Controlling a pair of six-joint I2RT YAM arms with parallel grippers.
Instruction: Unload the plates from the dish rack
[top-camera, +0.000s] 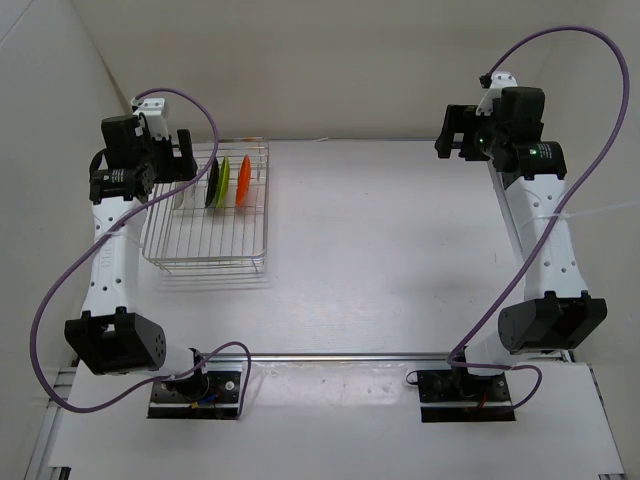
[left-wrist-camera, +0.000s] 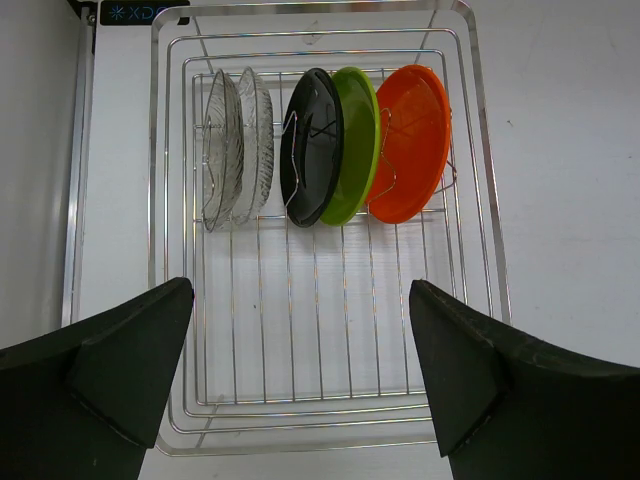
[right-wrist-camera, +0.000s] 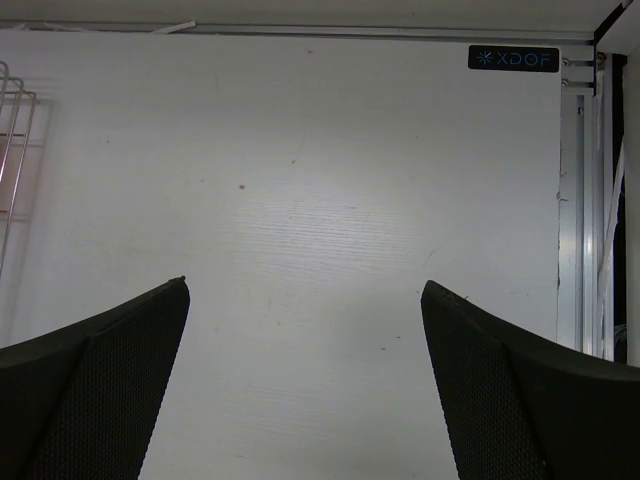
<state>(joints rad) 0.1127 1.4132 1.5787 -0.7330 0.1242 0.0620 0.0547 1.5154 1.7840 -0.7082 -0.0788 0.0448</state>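
Observation:
The silver wire dish rack (top-camera: 205, 240) stands at the far left of the table. Plates stand on edge in a row across its far half. In the left wrist view they run from clear textured glass (left-wrist-camera: 235, 150), which looks like two discs close together, to glossy black (left-wrist-camera: 312, 145), lime green (left-wrist-camera: 357, 140) and orange (left-wrist-camera: 412, 140). My left gripper (top-camera: 185, 155) hangs open and empty above the rack's left side. Its jaws stand wide over the bare near half of the rack (left-wrist-camera: 300, 420). My right gripper (top-camera: 455, 132) is open and empty, high at the far right.
The rack's edge (right-wrist-camera: 10, 150) shows at the left of the right wrist view, where my right gripper (right-wrist-camera: 304, 284) is over bare white table (right-wrist-camera: 320, 200). A metal rail (top-camera: 400, 356) runs along the near edge. White walls stand behind and to the left.

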